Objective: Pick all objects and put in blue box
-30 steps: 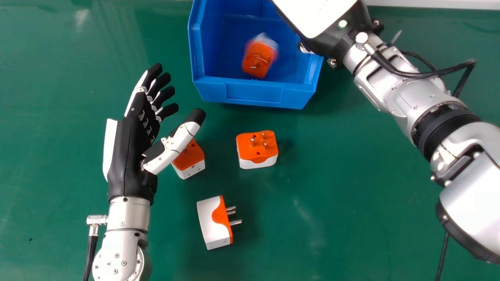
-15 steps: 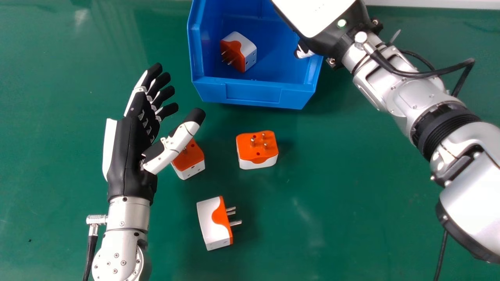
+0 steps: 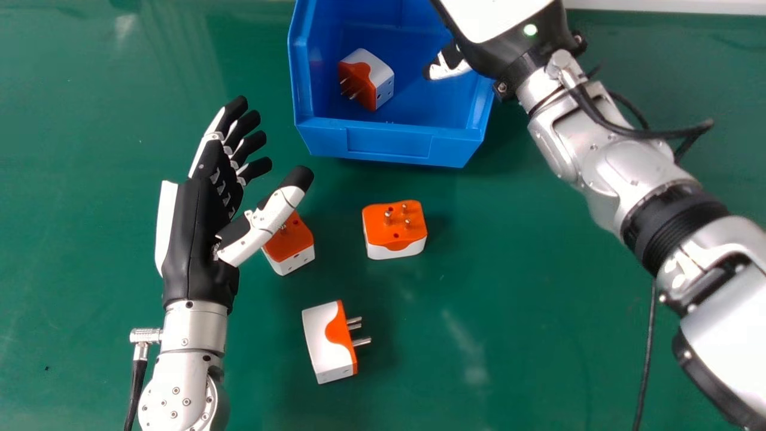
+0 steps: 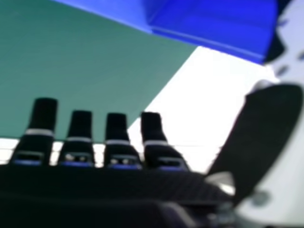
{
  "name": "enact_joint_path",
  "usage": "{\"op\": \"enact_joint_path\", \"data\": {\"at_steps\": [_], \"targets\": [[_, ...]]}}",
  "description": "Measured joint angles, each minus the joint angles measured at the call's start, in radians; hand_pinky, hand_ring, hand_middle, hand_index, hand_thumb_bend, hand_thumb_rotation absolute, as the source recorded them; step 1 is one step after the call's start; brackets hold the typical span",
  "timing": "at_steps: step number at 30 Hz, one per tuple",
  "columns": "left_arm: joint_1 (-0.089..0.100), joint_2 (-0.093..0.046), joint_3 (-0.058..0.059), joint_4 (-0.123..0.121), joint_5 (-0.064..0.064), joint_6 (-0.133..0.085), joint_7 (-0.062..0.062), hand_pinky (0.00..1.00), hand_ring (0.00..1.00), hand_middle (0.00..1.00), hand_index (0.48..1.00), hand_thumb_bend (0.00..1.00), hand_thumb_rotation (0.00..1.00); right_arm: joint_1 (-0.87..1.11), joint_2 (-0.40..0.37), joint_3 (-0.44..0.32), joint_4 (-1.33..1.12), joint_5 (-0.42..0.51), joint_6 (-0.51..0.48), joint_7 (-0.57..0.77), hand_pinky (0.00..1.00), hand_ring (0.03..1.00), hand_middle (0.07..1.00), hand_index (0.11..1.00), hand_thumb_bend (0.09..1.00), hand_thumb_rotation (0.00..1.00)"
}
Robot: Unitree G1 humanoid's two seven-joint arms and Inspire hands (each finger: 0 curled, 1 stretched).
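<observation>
Over on the robot's left side, the left hand hangs above the green tabletop, palm turned inward toward the middle, open, with its fingers fairly straight and its thumb held out wide. A black cable runs down beside that wrist.

Partly tucked from sight behind the left thumb there's the first adapter, orange face up with a prong poking out and its white side below. I can't tell whether the thumb touches it. A little to the right and closer to the robot, the second adapter lies on the tabletop, mostly white on top, its metal prongs pointing off to the right.

Further out stands the blue box, open at the top. The boxed adapter sits inside it, near the left wall, orange pronged face turned to the left and white body to the right. Just this side of the box, the middle adapter rests orange face up on the tabletop, three prongs sticking straight up.

Then comes the right arm, slanting in from the right. The right hand is at the box's right side, with its thumb over the inside. It's open too: in the right hand view its fingers are straight and spaced apart, the thumb stands off from them, and the blue of the box shows beyond.
</observation>
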Motion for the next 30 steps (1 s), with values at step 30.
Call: {"op": "enact_joint_path", "data": {"at_steps": [30], "targets": [[-0.010,0.002,-0.002,0.017,-0.005,-0.019,0.005,0.81,0.86,0.89,0.889,0.73,0.31,0.729,-0.064,-0.316,-1.169,0.066,0.173,0.409,0.87,0.968,0.962,0.939,0.932,0.34]]}}
